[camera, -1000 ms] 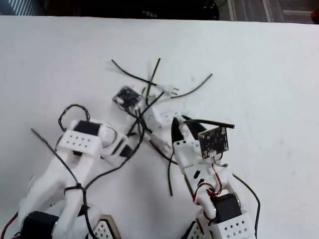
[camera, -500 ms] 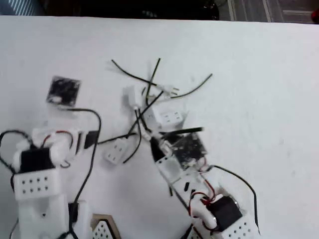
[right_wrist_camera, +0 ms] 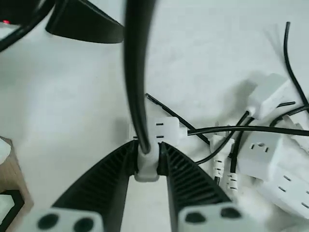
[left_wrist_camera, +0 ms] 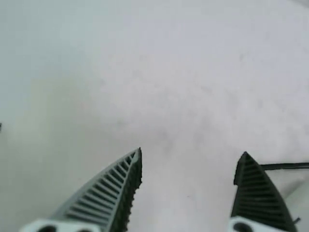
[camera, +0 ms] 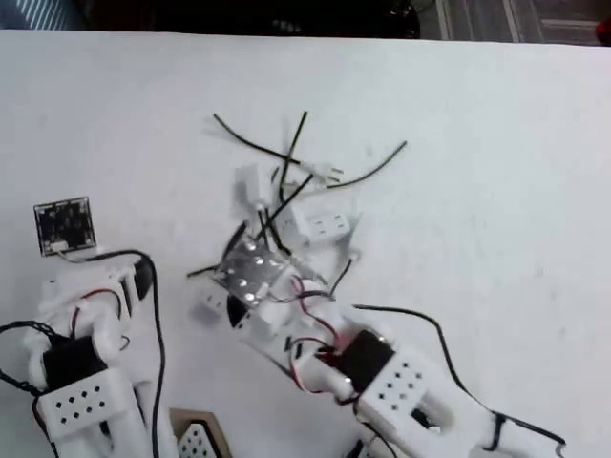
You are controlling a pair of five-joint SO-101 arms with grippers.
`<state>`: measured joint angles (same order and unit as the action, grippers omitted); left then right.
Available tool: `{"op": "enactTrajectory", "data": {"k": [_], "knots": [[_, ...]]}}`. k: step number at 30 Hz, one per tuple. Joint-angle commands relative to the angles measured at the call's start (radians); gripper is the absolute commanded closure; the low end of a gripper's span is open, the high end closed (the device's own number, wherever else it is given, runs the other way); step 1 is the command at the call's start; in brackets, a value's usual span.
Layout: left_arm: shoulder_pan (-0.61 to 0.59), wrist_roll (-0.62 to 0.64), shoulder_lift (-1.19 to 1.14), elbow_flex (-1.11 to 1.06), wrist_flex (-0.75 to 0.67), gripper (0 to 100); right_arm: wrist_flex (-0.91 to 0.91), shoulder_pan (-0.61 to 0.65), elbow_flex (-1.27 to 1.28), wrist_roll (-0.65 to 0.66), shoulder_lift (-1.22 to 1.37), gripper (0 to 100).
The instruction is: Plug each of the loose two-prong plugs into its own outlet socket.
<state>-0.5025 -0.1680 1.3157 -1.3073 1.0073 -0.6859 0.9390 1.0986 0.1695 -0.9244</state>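
Observation:
My right gripper (right_wrist_camera: 147,149) is shut on a white two-prong plug (right_wrist_camera: 146,166) whose black cord (right_wrist_camera: 137,72) runs up past the camera. The plug sits right against a small white outlet socket (right_wrist_camera: 164,129) on the table. In the high view the right arm (camera: 382,377) reaches left across the table to that small outlet (camera: 207,303). More white outlet blocks (camera: 320,225) (camera: 252,181) lie in a tangle of black cords, with a loose plug (camera: 330,173) beside them. My left gripper (left_wrist_camera: 188,186) is open over bare white table, away from the pile; the left arm (camera: 81,310) sits at the left.
Black cords (camera: 250,144) spread around the outlets in the table's middle. Other outlet blocks (right_wrist_camera: 263,152) (right_wrist_camera: 270,94) lie off to the right of the held plug. A thin black cable (left_wrist_camera: 285,166) runs past my left gripper. A wooden base (camera: 196,434) sits at the near edge.
The left arm has pulled back from the pile to the table's left side. The right arm has swung left with the plug, from the large outlet block to the small outlet.

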Motion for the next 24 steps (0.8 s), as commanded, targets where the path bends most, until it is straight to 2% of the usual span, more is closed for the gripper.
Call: {"op": "enactTrajectory", "data": {"k": [1, 13, 24], "knots": [[-0.048, 0.032, 0.019, -0.031, -0.083, 70, 0.105, 0.047, -0.061, 0.005, 0.104, 98.1], [-0.071, 0.031, 0.019, -0.052, -0.092, 70, 0.417, 0.061, -0.057, 0.005, 0.443, 98.1], [-0.070, 0.031, 0.019, -0.052, -0.087, 70, 0.527, 0.035, -0.057, 0.005, 0.524, 98.1]]}}
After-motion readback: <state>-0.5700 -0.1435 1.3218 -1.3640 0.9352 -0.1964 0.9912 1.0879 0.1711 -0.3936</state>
